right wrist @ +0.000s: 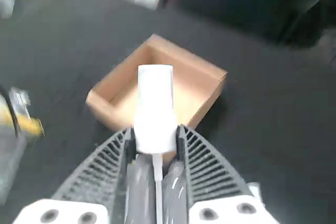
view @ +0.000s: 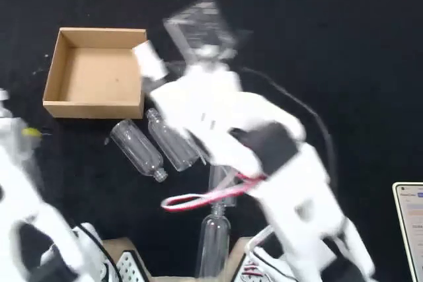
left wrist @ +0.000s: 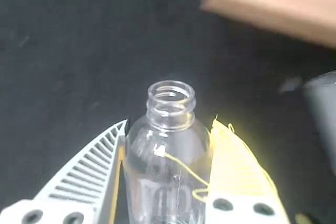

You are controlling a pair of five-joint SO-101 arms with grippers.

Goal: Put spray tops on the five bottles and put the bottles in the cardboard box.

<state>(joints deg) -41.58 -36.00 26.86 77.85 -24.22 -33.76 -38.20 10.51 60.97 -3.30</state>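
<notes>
My left pincer (left wrist: 170, 125) is clamped on a clear bottle (left wrist: 169, 153), one finger on each side of its shoulder. The neck pokes out past the fingertips, mouth open, no top on it. A corner of the cardboard box (left wrist: 273, 3) sits beyond the bottle, well apart from it, on the black table (left wrist: 63, 51). My right pincer (right wrist: 155, 131) is closed on a white spray top (right wrist: 155, 103). The head sticks out ahead of the fingertips and the thin tube runs back between the fingers. In the right wrist view the open box lies past the spray top, on the far side of it from my fingers. In the high view the spray top is at the box's right wall near a corner; I can't tell if it touches the rim. Two loose bottles (view: 135, 146) lie on their sides, side by side, just off the box's near right corner, on the arm-base side. A third bottle (view: 213, 239) lies nearer the arm bases, apart from that pair. My right arm (view: 264, 156) stretches across the middle of the table toward the box.
</notes>
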